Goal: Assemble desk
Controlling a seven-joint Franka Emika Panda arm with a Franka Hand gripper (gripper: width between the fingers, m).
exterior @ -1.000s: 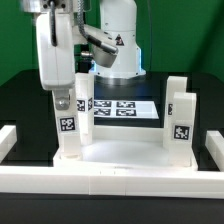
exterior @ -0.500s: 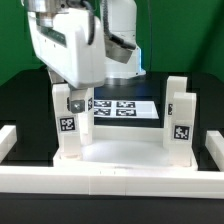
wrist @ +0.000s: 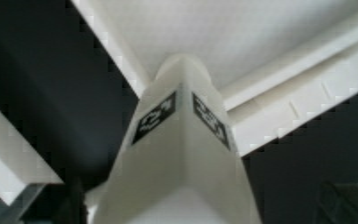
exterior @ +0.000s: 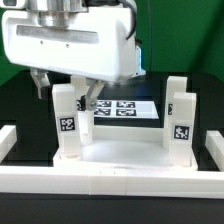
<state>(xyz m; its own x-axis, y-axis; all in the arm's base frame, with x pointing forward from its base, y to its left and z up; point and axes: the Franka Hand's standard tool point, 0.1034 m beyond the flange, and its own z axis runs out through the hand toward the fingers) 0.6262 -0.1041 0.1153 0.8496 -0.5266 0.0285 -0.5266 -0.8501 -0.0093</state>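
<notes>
The white desk panel [exterior: 125, 150] lies flat with tagged white legs standing upright at its corners. The front-left leg [exterior: 67, 125] stands under my gripper [exterior: 66, 90]. The gripper is open, one dark finger [exterior: 39, 80] on the exterior view's left of the leg's top and the other finger [exterior: 92, 96] on its right, both apart from it. Another leg [exterior: 84, 101] stands just behind. Two more legs [exterior: 181, 125] stand at the right corners. In the wrist view the leg [wrist: 179, 130] runs down the middle between the open gripper's [wrist: 179, 216] jaws, over the panel [wrist: 282, 50].
White rails frame the black table: one along the front [exterior: 110, 182], one at the left [exterior: 10, 142], one at the right [exterior: 212, 148]. The marker board [exterior: 122, 107] lies behind the panel. The robot's base [exterior: 125, 62] stands at the back.
The gripper was shut on the front-left leg's top; it has let go, opened wide and turned its broad face toward the camera. The leg stays upright.
</notes>
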